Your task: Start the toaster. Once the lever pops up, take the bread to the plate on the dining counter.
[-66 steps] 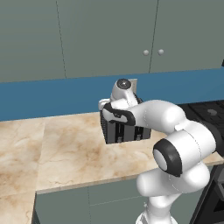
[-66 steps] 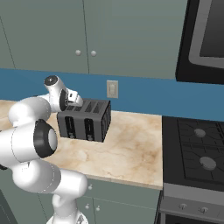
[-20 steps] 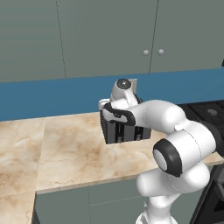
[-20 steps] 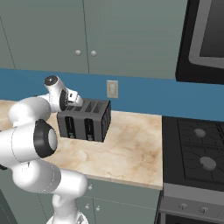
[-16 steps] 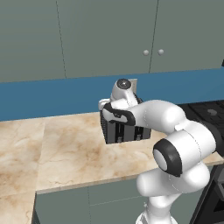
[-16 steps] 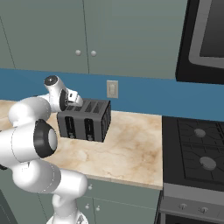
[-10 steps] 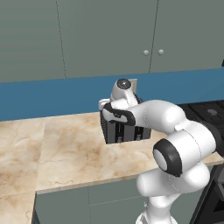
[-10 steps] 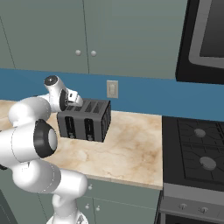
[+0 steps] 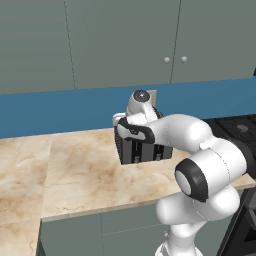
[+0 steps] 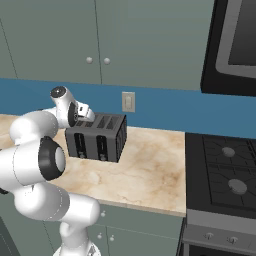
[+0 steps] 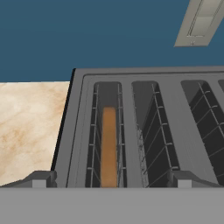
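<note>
The gripper hung wide open and empty just above the toaster on the table. The bread sat sunk in the slot directly beneath it, between its fingertips.

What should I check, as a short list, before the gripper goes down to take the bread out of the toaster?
1. Gripper open: ok, fingertips stand wide apart.
2. Bread in view: ok, it stands in the slot at the toaster's end.
3. Gripper over that slot: ok, one fingertip lies outside the toaster, the other past the next slot.
4. Neighbouring slots free: ok.
5. Lever popped up: cannot tell.
6. Bread high enough to grasp: cannot tell.
</note>
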